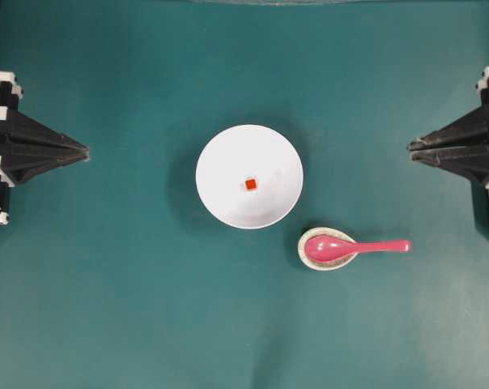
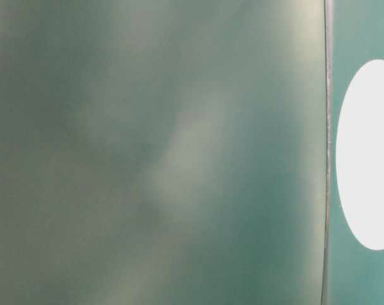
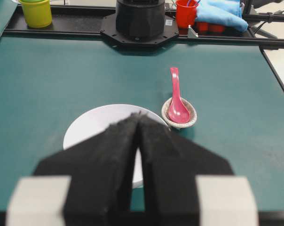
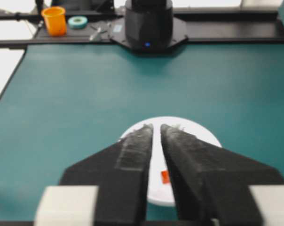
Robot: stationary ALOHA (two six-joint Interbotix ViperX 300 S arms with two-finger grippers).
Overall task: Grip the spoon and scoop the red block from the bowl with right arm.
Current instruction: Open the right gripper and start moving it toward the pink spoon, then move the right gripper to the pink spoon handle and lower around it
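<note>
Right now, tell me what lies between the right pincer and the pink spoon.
Nothing: in the overhead view only bare green table separates the right pincer from the pink spoon, which rests in its speckled dish.

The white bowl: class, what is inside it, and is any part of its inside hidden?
In the overhead view the bowl holds one small red block near its centre. Nothing covers the inside there. In the right wrist view the right hand hides part of it.

I see a speckled spoon rest [image 1: 326, 248] on the green surface [image 1: 107, 308]; yellow cup [image 3: 36, 12], red cup [image 3: 186, 13], blue cloth [image 3: 219, 12] beyond it.
</note>
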